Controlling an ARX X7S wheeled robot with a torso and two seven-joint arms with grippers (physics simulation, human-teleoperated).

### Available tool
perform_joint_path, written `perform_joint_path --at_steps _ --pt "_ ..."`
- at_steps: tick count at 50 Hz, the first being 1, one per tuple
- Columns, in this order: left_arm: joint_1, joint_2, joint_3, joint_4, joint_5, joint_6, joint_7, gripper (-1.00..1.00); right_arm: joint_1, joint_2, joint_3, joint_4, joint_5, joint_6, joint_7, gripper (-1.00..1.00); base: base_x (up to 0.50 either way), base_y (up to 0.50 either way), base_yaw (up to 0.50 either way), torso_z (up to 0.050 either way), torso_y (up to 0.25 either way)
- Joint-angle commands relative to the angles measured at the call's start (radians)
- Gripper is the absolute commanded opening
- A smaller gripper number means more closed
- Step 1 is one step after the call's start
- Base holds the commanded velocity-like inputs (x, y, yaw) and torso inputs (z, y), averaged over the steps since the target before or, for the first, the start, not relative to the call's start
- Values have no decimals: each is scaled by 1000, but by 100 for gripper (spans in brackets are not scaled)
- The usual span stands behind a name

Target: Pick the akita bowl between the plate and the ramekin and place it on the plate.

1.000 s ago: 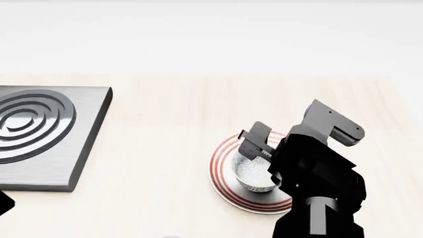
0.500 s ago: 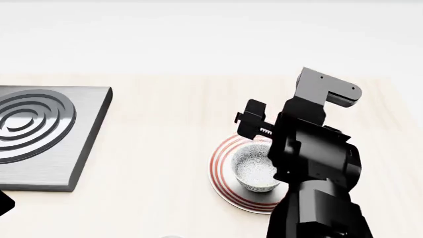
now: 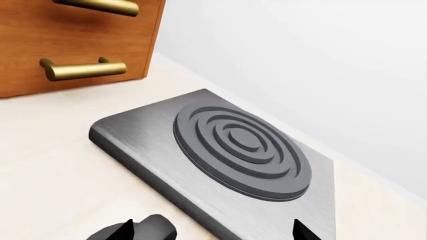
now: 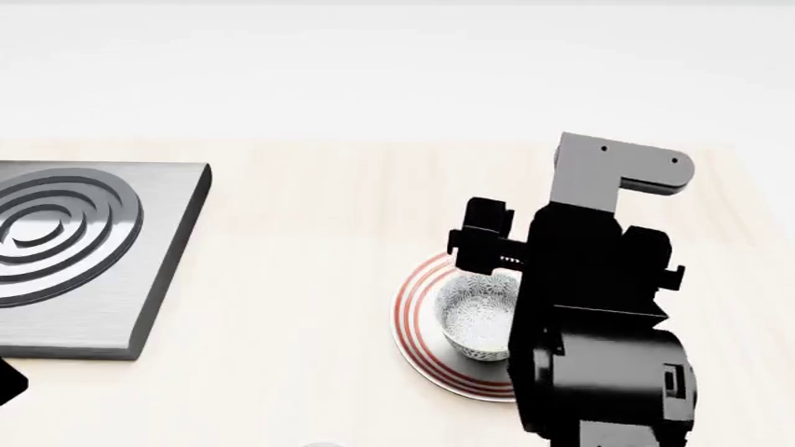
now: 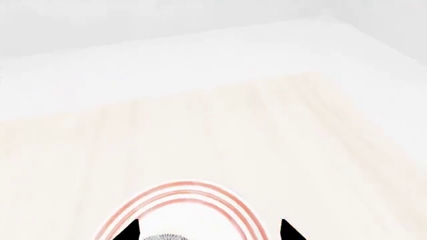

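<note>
Hand (image 4: 487,240) of the right arm hangs above the far rim of the small round speckled grey-and-white akita bowl (image 4: 478,321), fingers spread and holding nothing; a second ago those fingers sat down around the bowl's rim, and they have since let go and lifted clear. That bowl now sits on its own on the flat white plate with thin red rings (image 4: 418,300), which stands on the pale wooden table (image 4: 311,279), so the placing looks done and only the arm's retreat seems left. The right wrist view agrees: two dark fingertips (image 5: 130,231) stand wide apart over the plate's red rings, a sliver of speckle just showing between them. The black forearm hides the plate's right part and the right side of the bowl. The ramekin is not in view. The left hand (image 3: 213,232) shows only dark tips at the frame's edge, apart and empty, by the brushed grey metal burner slab with raised rings (image 3: 233,150).
</note>
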Motion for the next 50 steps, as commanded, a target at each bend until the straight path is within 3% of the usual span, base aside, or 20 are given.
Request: perform_joint_path --at_steps 1,17,50 --pt "4 -3 2 10 -2 -2 -6 100 -184 25 -85 -399 44 112 48 100 0 0 0 0 0" --pt "2 -3 6 5 0 4 -5 100 -406 82 -163 -717 6 71 117 100 0 0 0 0 0" --pt "6 -7 10 12 -3 5 -12 100 -680 155 -247 -875 -74 -91 206 100 0 0 0 0 0"
